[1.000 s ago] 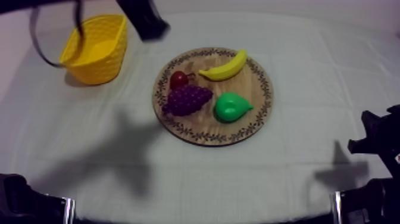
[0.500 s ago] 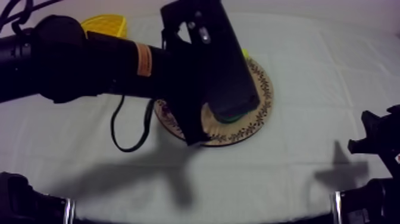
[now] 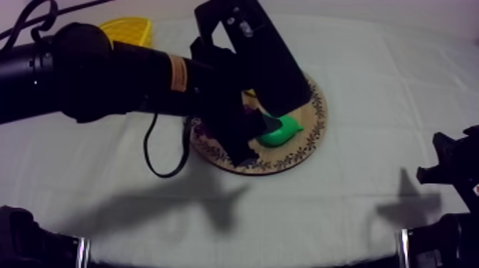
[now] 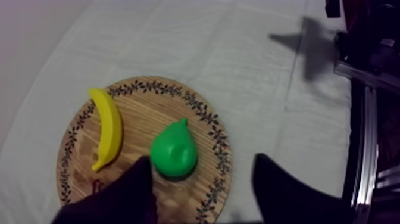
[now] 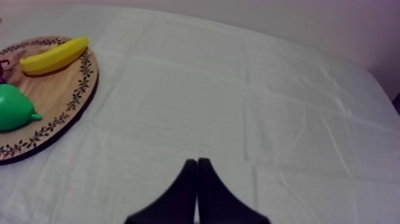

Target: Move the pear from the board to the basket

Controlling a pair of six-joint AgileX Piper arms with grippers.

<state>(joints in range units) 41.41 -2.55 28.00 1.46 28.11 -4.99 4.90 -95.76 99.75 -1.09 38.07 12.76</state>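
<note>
The desk [image 3: 371,78] under its pale cloth takes up most of what I can see. My left arm [image 3: 107,75] reaches in from the far left corner and hangs over the middle of it, covering much of the round wooden board [image 3: 308,117]. The yellow basket [image 3: 128,28] sits near the far left corner, half hidden behind that arm and well apart from the board.

The left end effector [image 4: 202,159] is above the board with its two black fingers spread wide and nothing gripped between them. They are well clear of the wood. The pear [image 4: 173,152] lies on the board, on the part nearer the desk's near edge and right edge. It is just ahead of the gap and close to one finger [image 4: 140,184]. The banana [image 4: 108,126] lies beside the pear but apart from it, along the patterned rim.

The right end effector [image 5: 197,164] is over bare cloth toward the desk's right edge, well away from the board. Its fingers are pressed together into a narrow wedge, holding nothing.
</note>
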